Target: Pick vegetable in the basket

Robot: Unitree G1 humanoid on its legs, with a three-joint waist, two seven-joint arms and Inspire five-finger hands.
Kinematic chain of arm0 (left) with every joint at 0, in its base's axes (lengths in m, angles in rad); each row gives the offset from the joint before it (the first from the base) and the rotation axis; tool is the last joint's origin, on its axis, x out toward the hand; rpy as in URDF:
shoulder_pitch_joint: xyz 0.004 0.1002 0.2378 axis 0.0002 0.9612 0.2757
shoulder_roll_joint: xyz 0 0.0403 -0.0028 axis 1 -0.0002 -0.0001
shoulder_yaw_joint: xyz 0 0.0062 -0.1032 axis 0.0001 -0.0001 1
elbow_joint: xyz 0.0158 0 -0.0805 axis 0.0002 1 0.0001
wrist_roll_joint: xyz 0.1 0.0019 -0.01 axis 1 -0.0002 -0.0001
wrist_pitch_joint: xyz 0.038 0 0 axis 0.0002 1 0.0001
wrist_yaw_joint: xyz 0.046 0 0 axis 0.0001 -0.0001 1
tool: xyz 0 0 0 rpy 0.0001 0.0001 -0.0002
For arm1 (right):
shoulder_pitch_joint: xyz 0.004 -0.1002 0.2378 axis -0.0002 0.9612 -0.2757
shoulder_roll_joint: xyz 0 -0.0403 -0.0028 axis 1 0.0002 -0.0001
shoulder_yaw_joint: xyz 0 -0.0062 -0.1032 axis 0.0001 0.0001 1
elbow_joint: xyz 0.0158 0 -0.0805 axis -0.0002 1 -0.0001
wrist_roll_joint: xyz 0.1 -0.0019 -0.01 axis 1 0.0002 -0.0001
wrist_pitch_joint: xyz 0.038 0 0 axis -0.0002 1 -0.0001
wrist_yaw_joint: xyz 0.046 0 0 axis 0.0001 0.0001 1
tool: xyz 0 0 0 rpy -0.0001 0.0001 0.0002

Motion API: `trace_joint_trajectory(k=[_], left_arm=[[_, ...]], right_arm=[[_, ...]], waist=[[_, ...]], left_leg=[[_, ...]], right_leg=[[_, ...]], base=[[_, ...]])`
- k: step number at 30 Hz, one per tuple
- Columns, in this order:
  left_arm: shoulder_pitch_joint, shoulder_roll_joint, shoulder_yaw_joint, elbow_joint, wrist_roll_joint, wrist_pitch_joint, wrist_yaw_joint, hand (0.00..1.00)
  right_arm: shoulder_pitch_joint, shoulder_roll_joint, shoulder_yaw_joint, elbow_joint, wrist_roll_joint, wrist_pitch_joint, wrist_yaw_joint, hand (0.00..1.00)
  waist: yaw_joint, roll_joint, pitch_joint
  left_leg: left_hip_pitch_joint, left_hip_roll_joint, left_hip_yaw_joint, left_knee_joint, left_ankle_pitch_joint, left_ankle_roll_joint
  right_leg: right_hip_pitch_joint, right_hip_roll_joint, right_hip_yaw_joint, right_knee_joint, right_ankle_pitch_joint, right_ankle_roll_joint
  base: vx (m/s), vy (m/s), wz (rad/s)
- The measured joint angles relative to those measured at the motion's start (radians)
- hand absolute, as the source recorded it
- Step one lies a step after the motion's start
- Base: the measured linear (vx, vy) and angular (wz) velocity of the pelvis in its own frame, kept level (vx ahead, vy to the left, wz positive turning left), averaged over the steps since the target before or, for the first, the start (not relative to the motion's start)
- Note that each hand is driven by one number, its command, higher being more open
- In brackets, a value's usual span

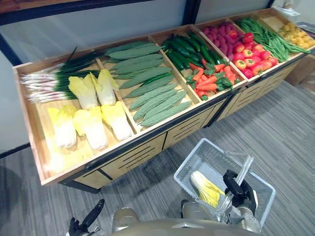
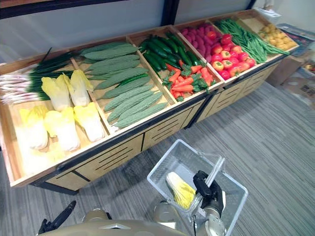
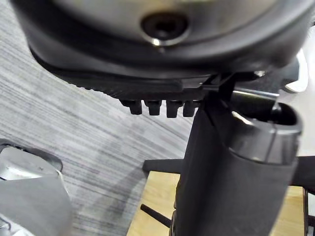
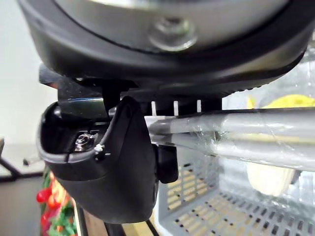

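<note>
Closest in, the right hand [image 1: 241,192] is curled round the handle [image 1: 245,169] of the clear plastic basket [image 1: 189,156]. The right wrist view shows the thumb wrapped under the pale bars and the fingers [image 4: 174,106] over them. The handle stands up over the basket's middle, and the basket sits low above the grey floor [image 1: 275,132].

Inside the basket lies one napa cabbage [image 1: 206,189], on its side against the bottom. Its long axis runs on a slant across the basket. The pale stalk end points to the basket's far corner, and the yellow leafy end points back to the side where the hand grips.

The left hand [image 1: 91,214] hangs well apart from the basket on the side away from the handle hand, with its fingers out fairly straight and nothing in them.

Beyond the basket stretches a wooden stand [image 1: 147,150] split into bins. The bin farthest to the basket's left holds more napa cabbages [image 1: 91,125], with spring onions [image 1: 49,81] behind them. Straight beyond the basket are ridged green gourds [image 1: 147,83], then cucumbers [image 1: 184,46] with carrots [image 1: 206,81]. Farther to the basket's right lie red tomatoes [image 1: 251,54] and green beans [image 1: 268,34]
</note>
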Motion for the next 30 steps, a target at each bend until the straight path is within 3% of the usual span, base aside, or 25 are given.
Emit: trace_joint_trajectory(k=[4, 7, 8, 10, 11, 12, 13, 14, 15, 16, 17, 18, 19, 20, 22, 25, 30], left_arm=[[-0.018, 0.006, -0.023, -0.05, 0.092, 0.021, -0.01, 1.0], [-0.025, 0.041, -0.087, -0.09, 0.161, 0.025, -0.029, 1.0], [-0.035, 0.051, -0.102, -0.105, 0.174, 0.026, -0.032, 1.0], [-0.047, 0.058, -0.126, -0.13, 0.19, 0.044, -0.026, 1.0], [-0.044, 0.063, -0.154, -0.162, 0.19, 0.052, -0.027, 1.0], [-0.044, 0.059, -0.154, -0.165, 0.186, 0.055, -0.023, 1.0], [-0.046, 0.06, -0.18, -0.188, 0.19, 0.055, -0.035, 1.0], [-0.045, 0.059, -0.196, -0.202, 0.19, 0.055, -0.041, 1.0], [-0.043, 0.062, -0.213, -0.229, 0.19, 0.05, -0.055, 1.0], [-0.043, 0.066, -0.213, -0.232, 0.19, 0.039, -0.062, 1.0], [-0.043, 0.076, -0.212, -0.233, 0.189, 0.022, -0.069, 1.0], [-0.032, 0.082, -0.204, -0.237, 0.185, 0.011, -0.071, 1.0], [-0.027, 0.083, -0.199, -0.238, 0.185, 0.008, -0.072, 1.0], [-0.021, 0.089, -0.187, -0.237, 0.182, 0.005, -0.074, 1.0], [-0.015, 0.061, -0.162, -0.219, 0.176, 0.008, -0.075, 1.0], [-0.002, -0.007, -0.161, -0.172, 0.154, 0.007, -0.09, 1.0], [0.002, -0.013, -0.158, -0.099, 0.141, 0.02, -0.094, 1.0]], right_arm=[[0.111, 0.029, -0.004, -0.114, 0.054, 0.0, 0.018, 0.0], [0.165, 0.034, -0.005, -0.183, 0.086, 0.001, 0.047, 0.0], [0.171, 0.038, -0.005, -0.192, 0.087, 0.001, 0.05, 0.0], [0.149, 0.038, -0.005, -0.192, 0.088, 0.001, 0.054, 0.0], [0.122, 0.039, -0.005, -0.192, 0.088, 0.001, 0.054, 0.0], [0.115, 0.042, -0.007, -0.194, 0.088, 0.001, 0.053, 0.0], [0.106, 0.043, -0.02, -0.195, 0.092, 0.001, 0.039, 0.0], [0.106, 0.043, -0.028, -0.195, 0.106, 0.002, 0.035, 0.0], [0.101, 0.043, -0.04, -0.191, 0.111, 0.002, 0.031, 0.0], [0.089, 0.042, -0.048, -0.184, 0.112, 0.002, 0.032, 0.0], [0.05, 0.038, -0.069, -0.163, 0.112, 0.001, 0.028, 0.0], [-0.001, 0.02, -0.077, -0.13, 0.112, -0.004, 0.024, 0.0], [-0.029, 0.011, -0.079, -0.114, 0.111, -0.006, 0.022, 0.0], [-0.081, -0.003, -0.081, -0.082, 0.109, -0.006, 0.019, 0.0], [-0.147, -0.041, -0.079, -0.035, 0.107, -0.006, 0.015, 0.0], [-0.152, -0.072, -0.072, -0.017, 0.107, -0.006, 0.009, 0.0], [-0.09, -0.071, -0.061, -0.018, 0.108, -0.006, 0.023, 0.0]], waist=[[-0.007, -0.004, 0.003], [-0.031, -0.006, 0.002], [-0.036, -0.005, 0.003], [-0.031, 0.018, -0.008], [-0.022, 0.033, -0.004], [-0.023, 0.032, -0.001], [-0.03, 0.024, 0.01], [-0.03, 0.024, 0.01], [-0.038, 0.027, 0.005], [-0.043, 0.026, 0.003], [-0.047, 0.02, -0.001], [-0.045, 0.014, -0.019], [-0.04, 0.009, -0.023], [-0.023, -0.01, -0.033], [-0.011, 0.016, -0.032], [-0.001, 0.045, -0.037], [-0.019, 0.036, -0.054]], left_leg=[[0.013, 0.032, 0.05, 0.093, -0.063, 0.011], [0.059, 0.073, 0.121, 0.129, -0.094, 0.01], [0.069, 0.092, 0.152, 0.139, -0.098, 0.01], [0.064, 0.159, 0.256, 0.148, -0.1, 0.009], [0.061, 0.194, 0.329, 0.148, -0.093, 0.016], [0.059, 0.199, 0.358, 0.143, -0.085, 0.025], [0.065, 0.201, 0.409, 0.128, -0.068, 0.044], [0.067, 0.202, 0.426, 0.118, -0.06, 0.05], [0.071, 0.199, 0.453, 0.086, -0.037, 0.055], [0.073, 0.19, 0.462, 0.059, -0.022, 0.06], [0.087, 0.167, 0.498, -0.007, 0.017, 0.059], [0.093, 0.151, 0.542, -0.053, 0.05, 0.057], [0.096, 0.148, 0.567, -0.063, 0.061, 0.055], [0.103, 0.149, 0.62, -0.064, 0.074, 0.042], [0.109, 0.162, 0.685, -0.068, 0.105, 0.028], [0.152, 0.171, 0.711, -0.103, 0.151, 0.038], [0.154, 0.228, 0.68, -0.106, 0.207, 0.043]], right_leg=[[-0.032, 0.004, 0.039, 0.088, -0.039, 0.016], [-0.033, 0.045, 0.085, 0.093, -0.028, 0.023], [-0.036, 0.064, 0.108, 0.078, -0.007, 0.021], [-0.081, 0.119, 0.141, -0.016, 0.131, 0.004], [-0.101, 0.127, 0.074, -0.11, 0.238, -0.031], [-0.101, 0.11, -0.011, -0.157, 0.271, -0.044], [-0.105, 0.019, -0.294, -0.156, 0.273, -0.074], [-0.107, -0.024, -0.388, -0.117, 0.255, -0.101], [-0.117, -0.101, -0.517, 0.028, 0.197, -0.175], [-0.119, -0.135, -0.562, 0.11, 0.169, -0.21], [-0.113, -0.193, -0.612, 0.247, 0.12, -0.222], [-0.11, -0.223, -0.642, 0.319, 0.08, -0.217], [-0.091, -0.23, -0.661, 0.328, 0.08, -0.219], [-0.059, -0.22, -0.702, 0.263, 0.043, -0.178], [-0.059, -0.185, -0.777, 0.176, 0.027, -0.173], [-0.003, -0.111, -0.768, 0.041, 0.021, -0.148], [0.055, -0.023, -0.772, -0.081, 0.029, -0.145]], base=[[-0.02, 0.136, -0.34], [-0.05, 0.061, -0.6], [-0.1, 0.045, -1.12], [-0.14, 0.038, -1.67], [-0.11, 0.012, -1.62], [-0.1, 0.01, -1.48], [-0.06, 0.006, -0.82], [-0.08, 0.084, -0.72], [-0.05, 0.086, -0.37], [-0.06, 0.1, -0.52], [-0.05, 0.012, -0.84], [-0.05, -0.025, -1.04], [-0.04, -0.108, -1.41], [-0.02, -0.182, -1.51], [0.02, -0.179, -1.18], [0.07, -0.164, -0.55], [0.1, -0.145, -0.11]])
